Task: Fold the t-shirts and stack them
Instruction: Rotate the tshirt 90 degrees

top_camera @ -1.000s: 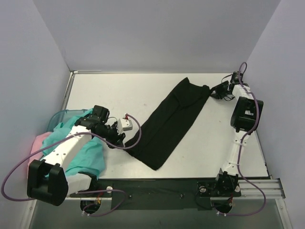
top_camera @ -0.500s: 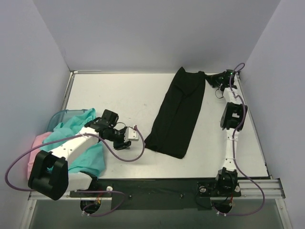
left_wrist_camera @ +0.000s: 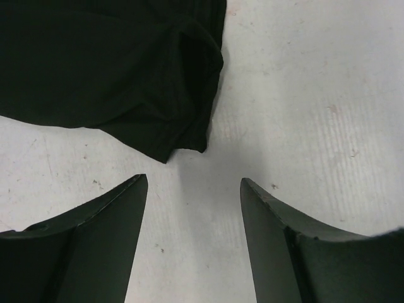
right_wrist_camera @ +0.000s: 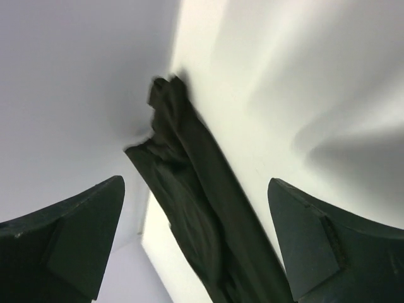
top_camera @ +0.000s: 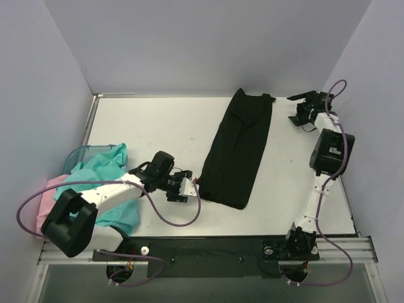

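A black t-shirt (top_camera: 237, 148), folded into a long strip, lies flat on the table from the back wall toward the front. My left gripper (top_camera: 192, 188) is open just left of its near corner. In the left wrist view that corner (left_wrist_camera: 158, 95) lies ahead of the left gripper (left_wrist_camera: 192, 184), with bare table between the fingers. My right gripper (top_camera: 295, 108) is open to the right of the shirt's far end, apart from it. The right wrist view shows the black t-shirt (right_wrist_camera: 202, 221) beyond the right gripper (right_wrist_camera: 196, 182). Teal t-shirts (top_camera: 107, 173) and a pink one (top_camera: 50, 192) are heaped at the left edge.
A translucent teal bin rim (top_camera: 77, 153) shows behind the heap at the left. Grey walls enclose the table on the left, back and right. The left arm's purple cable (top_camera: 180, 218) loops over the table near the front edge.
The black shirt swung from a diagonal to nearly straight, its far end now by the back wall. The right gripper let go, opened and drew back right. The left gripper moved right and opened wider.
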